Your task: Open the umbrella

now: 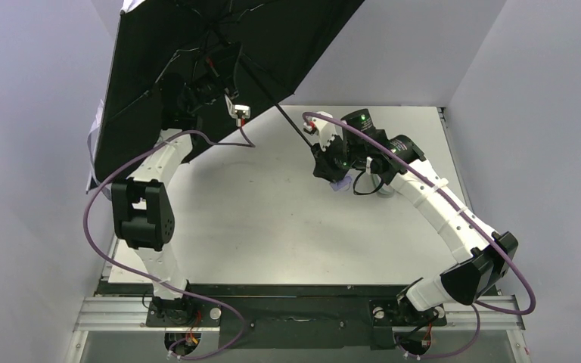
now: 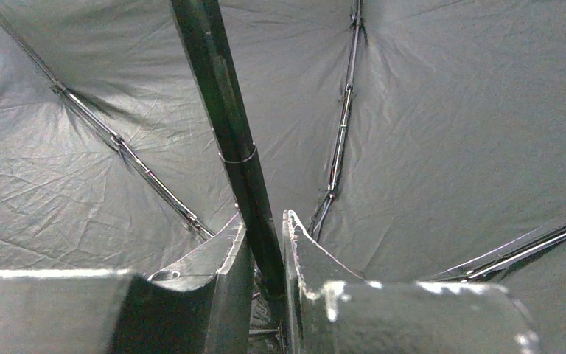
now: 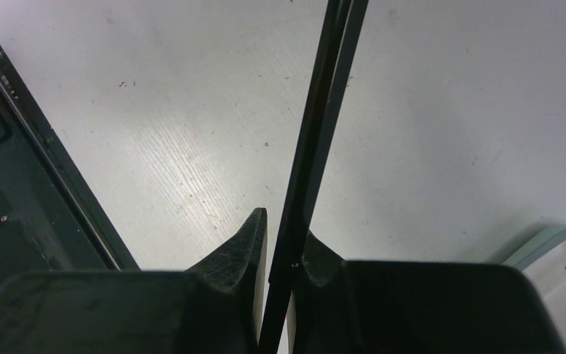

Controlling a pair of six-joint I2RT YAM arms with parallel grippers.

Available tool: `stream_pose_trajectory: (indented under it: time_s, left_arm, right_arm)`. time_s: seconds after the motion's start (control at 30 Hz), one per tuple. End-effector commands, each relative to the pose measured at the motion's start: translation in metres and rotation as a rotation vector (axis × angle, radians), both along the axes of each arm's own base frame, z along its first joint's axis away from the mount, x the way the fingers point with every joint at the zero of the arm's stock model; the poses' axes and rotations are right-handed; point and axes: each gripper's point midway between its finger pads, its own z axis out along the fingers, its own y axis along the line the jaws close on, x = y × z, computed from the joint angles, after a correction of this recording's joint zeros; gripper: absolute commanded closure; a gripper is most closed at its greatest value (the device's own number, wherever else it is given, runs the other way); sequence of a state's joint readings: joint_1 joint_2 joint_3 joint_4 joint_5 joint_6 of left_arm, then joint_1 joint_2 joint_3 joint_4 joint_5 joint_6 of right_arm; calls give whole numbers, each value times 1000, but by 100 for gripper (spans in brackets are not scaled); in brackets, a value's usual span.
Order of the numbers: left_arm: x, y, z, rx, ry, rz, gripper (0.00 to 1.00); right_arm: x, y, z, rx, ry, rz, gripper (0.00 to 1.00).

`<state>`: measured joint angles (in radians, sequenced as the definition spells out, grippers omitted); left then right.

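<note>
The umbrella stands spread open at the back left, tilted, with its black underside and ribs facing the camera and a strip of pale fabric along its left rim. Its thin black shaft slants down to the right toward a small lavender knob. My left gripper is up under the canopy, shut on the shaft close to the ribs, as the left wrist view shows. My right gripper is shut on the lower shaft, above the table, in the right wrist view.
A pale green case lies on the white table just right of my right gripper, partly under the right arm. Grey walls enclose the table at left, back and right. The canopy's rim reaches the left wall.
</note>
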<state>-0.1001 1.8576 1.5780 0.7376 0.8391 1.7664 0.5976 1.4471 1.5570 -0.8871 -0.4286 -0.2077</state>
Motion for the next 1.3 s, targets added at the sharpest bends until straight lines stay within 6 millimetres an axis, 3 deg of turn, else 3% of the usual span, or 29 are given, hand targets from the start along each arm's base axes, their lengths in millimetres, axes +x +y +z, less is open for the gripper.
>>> stream_pose_trajectory:
  time_s: [0.0, 0.2, 0.27, 0.4, 0.53, 0.6, 0.7, 0.73, 0.87, 1.03, 1.27]
  left_arm:
    - [13, 378, 20, -411, -55, 1273, 89]
    - [19, 396, 2, -420, 15, 1357, 90]
    - [19, 392, -6, -413, 36, 1350, 93]
    - [21, 365, -19, -400, 79, 1265, 94]
    - [27, 303, -32, -336, 104, 1085, 91]
    - [31, 249, -36, -288, 99, 928, 87]
    - [31, 194, -48, -252, 118, 796, 83]
    - [31, 167, -51, -237, 126, 735, 82]
    - [26, 97, -64, -186, 158, 580, 65]
    - [11, 41, -81, -135, 209, 445, 52]
    - [-24, 4, -99, -81, 254, 315, 38]
  right_arm:
    - [-156, -83, -21, -235, 384, 200, 100]
    - [-156, -84, -22, -238, 380, 200, 100]
    - [-156, -83, -22, -238, 379, 201, 100]
    - [-157, -80, -23, -225, 392, 198, 100]
    - [-149, -66, -14, -154, 363, 183, 100]
    - [-142, -58, -6, -110, 346, 170, 100]
    - [-134, -42, 8, -25, 328, 171, 100]
    - [-130, -36, 12, 4, 319, 158, 100]
    - [-122, -20, 24, 92, 310, 145, 100]
    - [-115, -9, 34, 173, 296, 102, 100]
    - [-104, -2, 39, 239, 266, 43, 100]
